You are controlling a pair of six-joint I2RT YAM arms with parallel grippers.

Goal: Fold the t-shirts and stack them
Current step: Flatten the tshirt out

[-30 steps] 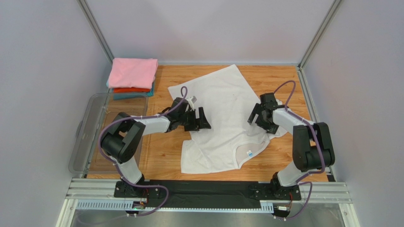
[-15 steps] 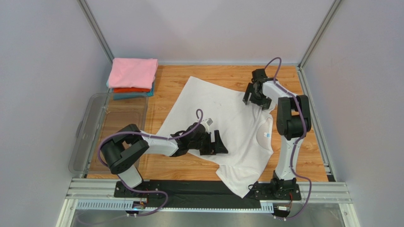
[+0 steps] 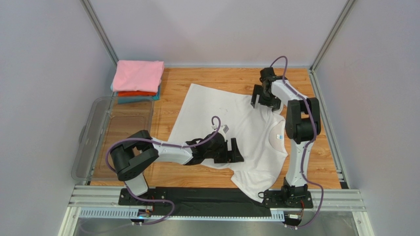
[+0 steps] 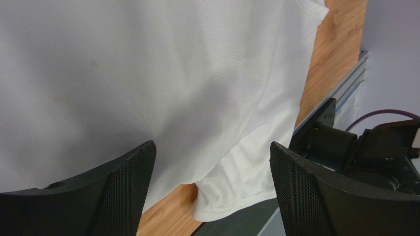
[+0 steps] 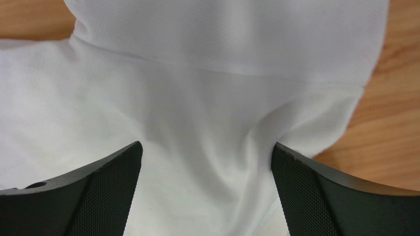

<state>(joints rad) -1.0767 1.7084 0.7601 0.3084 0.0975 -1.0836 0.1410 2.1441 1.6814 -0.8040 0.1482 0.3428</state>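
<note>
From above, the tee (image 3: 231,123) lies skewed across the table (image 3: 172,169): hem toward the left edge, collar toward the right edge, and the near sleeve (image 3: 249,189) slipping over the near edge. The stack (image 3: 138,76) sits at the far-left corner, well apart, and the bin (image 3: 91,142) lies along the left edge. Your left gripper (image 3: 235,150) is low over the tee's near side and your right gripper (image 3: 260,97) is over its far-right end. You look to be flattening before the first fold, so don't fold yet.

On the left wrist, the jaws stand wide over the cloth with nothing pinched. The near sleeve (image 4: 222,196) droops past the table edge toward the rail (image 4: 347,93). Take that sleeve by its hem and draw it back onto the wood.

On the right wrist, the jaws are spread wide too, holding nothing, just short of the seam of the far sleeve (image 5: 222,44). A ridge of slack runs between them. Pinch one layer and pull gently toward the far-right corner — enough to flatten the ridge, not to drag the whole tee.
</note>
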